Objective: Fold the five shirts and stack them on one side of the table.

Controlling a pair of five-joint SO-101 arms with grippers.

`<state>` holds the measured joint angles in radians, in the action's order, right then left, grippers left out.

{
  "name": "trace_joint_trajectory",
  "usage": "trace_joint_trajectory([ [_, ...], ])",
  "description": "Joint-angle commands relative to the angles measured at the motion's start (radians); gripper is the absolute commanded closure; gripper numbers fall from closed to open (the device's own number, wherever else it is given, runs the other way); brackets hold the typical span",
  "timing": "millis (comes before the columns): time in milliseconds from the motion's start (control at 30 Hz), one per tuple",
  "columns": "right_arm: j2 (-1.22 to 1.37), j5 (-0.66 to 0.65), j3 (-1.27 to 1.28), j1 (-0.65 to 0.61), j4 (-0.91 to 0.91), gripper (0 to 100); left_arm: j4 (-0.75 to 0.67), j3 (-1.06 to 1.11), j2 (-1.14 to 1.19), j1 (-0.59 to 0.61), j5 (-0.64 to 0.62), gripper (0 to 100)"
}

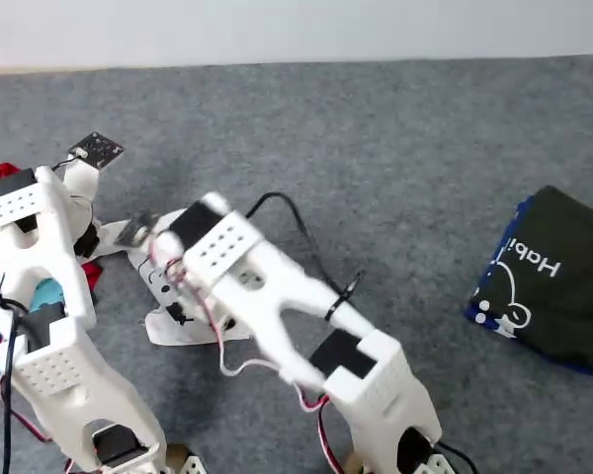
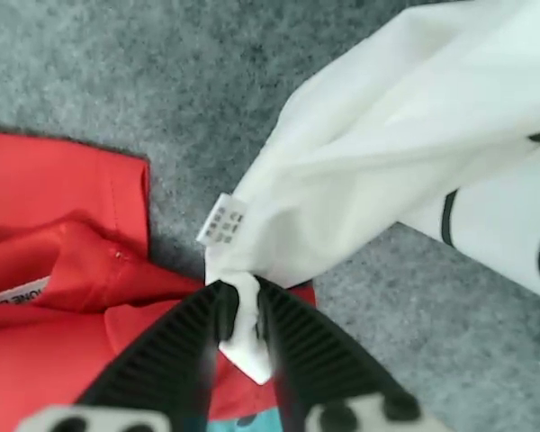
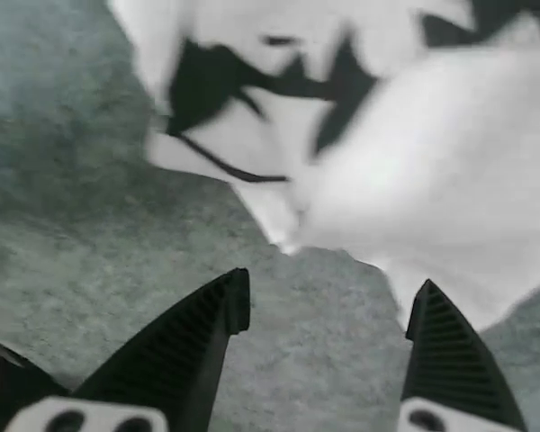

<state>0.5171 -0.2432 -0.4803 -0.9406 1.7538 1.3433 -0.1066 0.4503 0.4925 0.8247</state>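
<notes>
A white shirt [image 1: 183, 316] with black line print lies crumpled on the grey table between the two arms. My left gripper [image 2: 241, 310] is shut on an edge of the white shirt [image 2: 378, 171], lifting it above a red shirt [image 2: 54, 225]. My right gripper [image 3: 328, 310] hangs open just above the table, close to the edge of the white shirt [image 3: 432, 198], with nothing between its fingers. A red shirt [image 1: 0, 183] and a teal shirt [image 1: 44, 296] lie at the left edge behind the left arm. A folded black shirt [image 1: 558, 281] sits on a blue one at the right.
The grey carpet-like table [image 1: 376, 148] stretches open across the middle and back. A pale wall strip runs along the far edge. Cables [image 1: 287, 212] loop off the right arm.
</notes>
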Motion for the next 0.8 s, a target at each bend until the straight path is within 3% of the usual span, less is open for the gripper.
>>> trace_joint_trajectory([
  [0,-0.056,0.037,-0.014,-0.031,0.035,71.0,-0.011,-0.005,-0.015,0.006,0.011,99],
  [467,0.159,0.020,0.020,0.107,-0.096,71.2,-0.005,-0.005,-0.015,0.017,0.011,99],
  [767,0.170,-0.031,0.020,0.108,-0.154,84.3,-0.008,-0.005,-0.015,0.015,0.011,99],
])
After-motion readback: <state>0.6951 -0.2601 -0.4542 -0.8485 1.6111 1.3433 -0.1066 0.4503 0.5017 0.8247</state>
